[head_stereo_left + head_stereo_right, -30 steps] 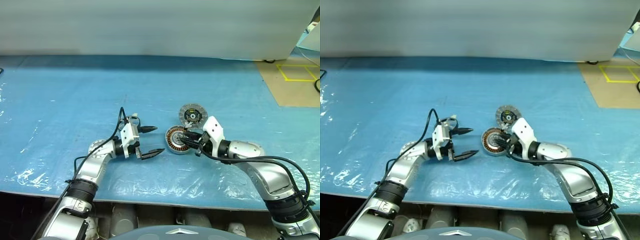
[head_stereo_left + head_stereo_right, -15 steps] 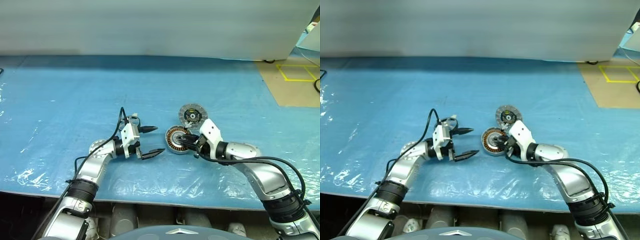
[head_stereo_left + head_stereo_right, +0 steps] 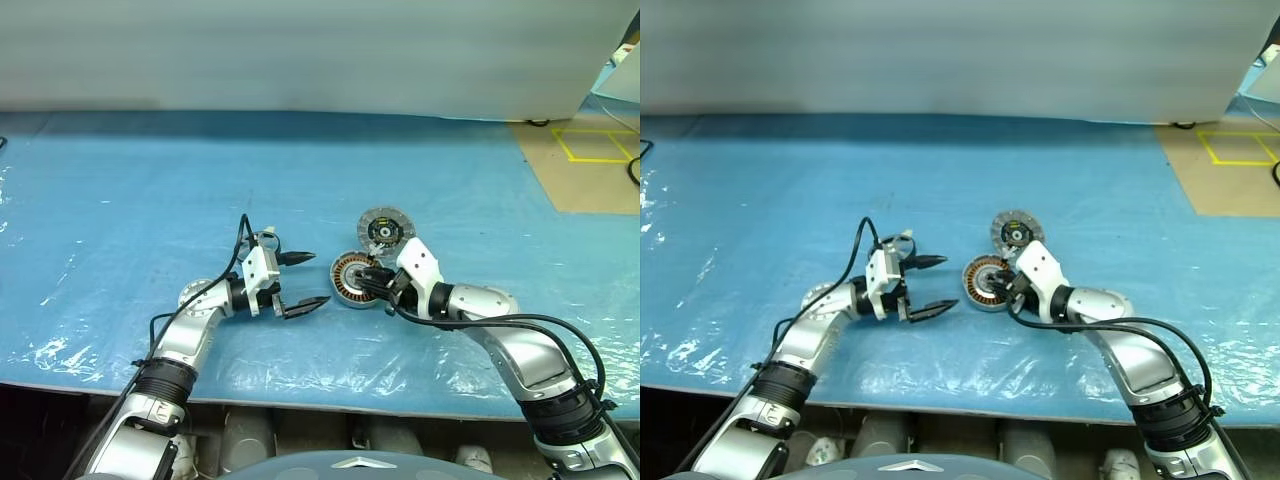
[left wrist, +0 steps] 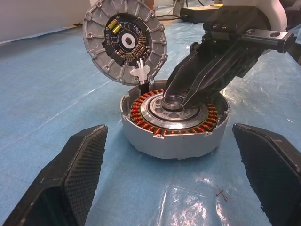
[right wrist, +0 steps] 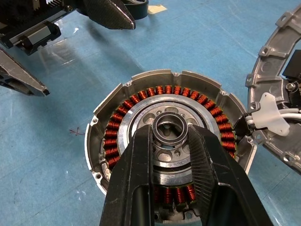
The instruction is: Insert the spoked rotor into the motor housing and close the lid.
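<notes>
On the blue tabletop [image 3: 120, 180], the spoked rotor [image 5: 170, 133] is pinched at its hub by the right gripper [image 5: 171, 141] inside the motor housing [image 4: 175, 123], left of the propped lid [image 4: 124, 41], and should be pressed squarely; the left gripper [image 3: 303, 280] is spread apart.

A crinkled blue plastic sheet [image 3: 150, 190] is covering the worktop, while a brown floor patch [image 3: 590, 170] with yellow tape [image 3: 585, 158] is showing beyond it.
</notes>
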